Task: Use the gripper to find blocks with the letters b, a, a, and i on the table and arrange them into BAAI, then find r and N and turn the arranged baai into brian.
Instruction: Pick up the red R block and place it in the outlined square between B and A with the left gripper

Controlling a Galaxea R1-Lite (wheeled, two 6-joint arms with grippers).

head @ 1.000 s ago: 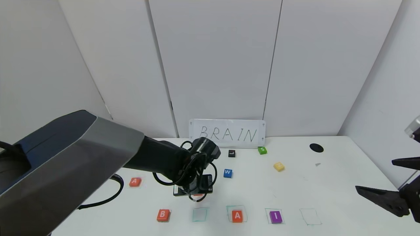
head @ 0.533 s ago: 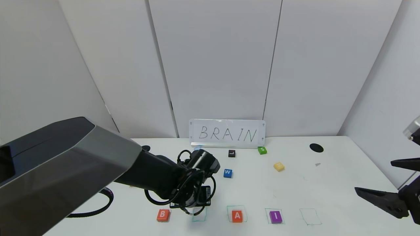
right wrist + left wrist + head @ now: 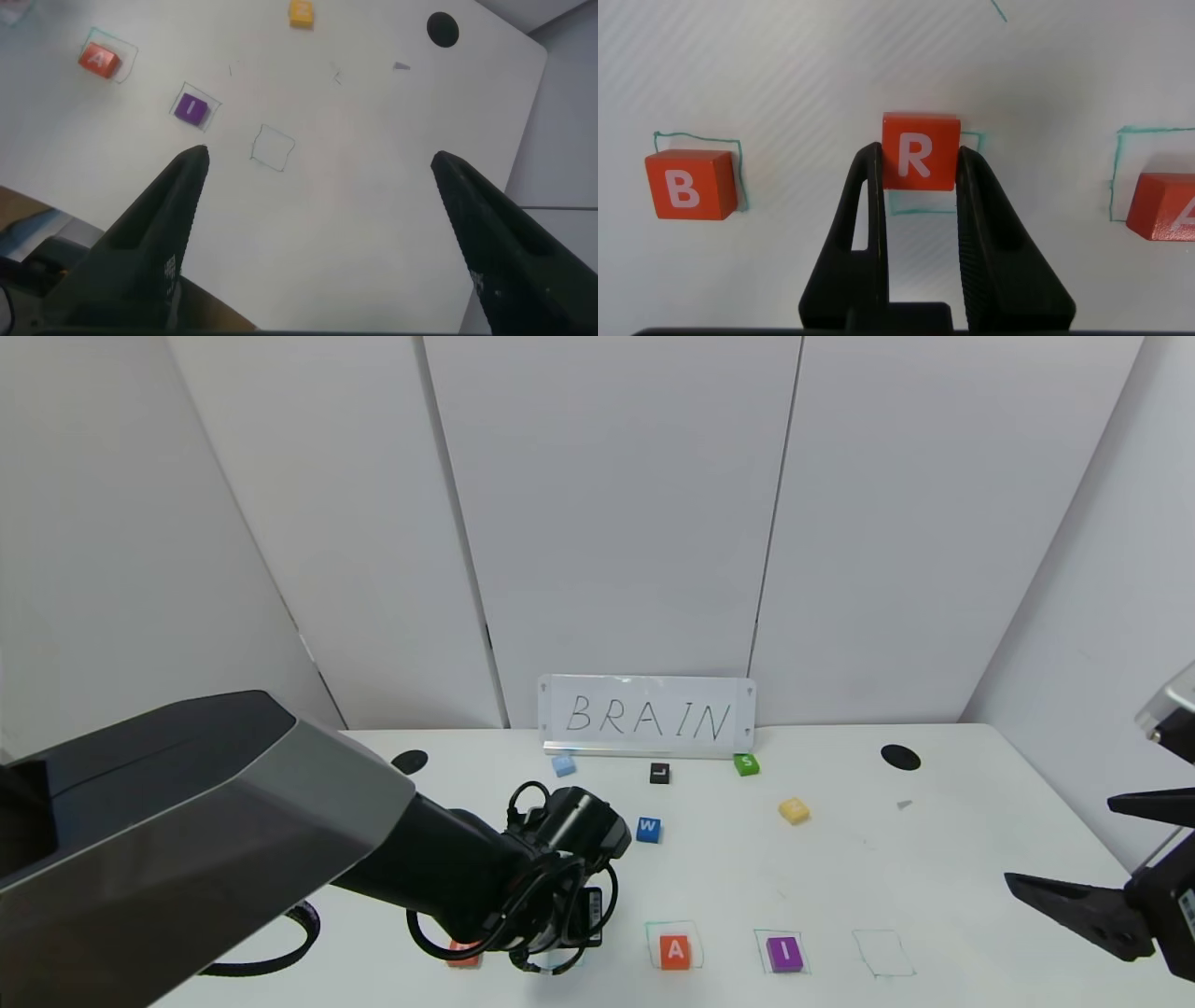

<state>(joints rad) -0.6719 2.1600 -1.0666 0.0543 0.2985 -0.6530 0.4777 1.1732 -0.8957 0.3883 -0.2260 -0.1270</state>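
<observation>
My left gripper [image 3: 920, 166] is shut on the orange R block [image 3: 920, 149] and holds it over a green outline [image 3: 926, 203] on the white table [image 3: 934, 868]. That outline lies between the orange B block [image 3: 689, 185] and an orange A block [image 3: 1167, 207]. In the head view my left wrist [image 3: 560, 859] covers that spot and most of the B block [image 3: 462, 956]. The A block [image 3: 674, 951] and the purple I block [image 3: 784, 953] sit in their outlines. The pale yellow N block [image 3: 794, 810] lies farther back. My right gripper [image 3: 1064, 838] hangs open at the table's right edge.
An unfilled green outline [image 3: 882, 953] is right of the I block. Blue W [image 3: 649, 830], black L [image 3: 659, 773], green S [image 3: 746, 764] and a light blue block [image 3: 563, 765] lie near the BRAIN sign [image 3: 647, 718]. Two black holes [image 3: 900, 757] [image 3: 409, 762] are at the back.
My left arm has come toward the front row and lowered, carrying the R block to the outline between B and A. The right arm has barely moved.
</observation>
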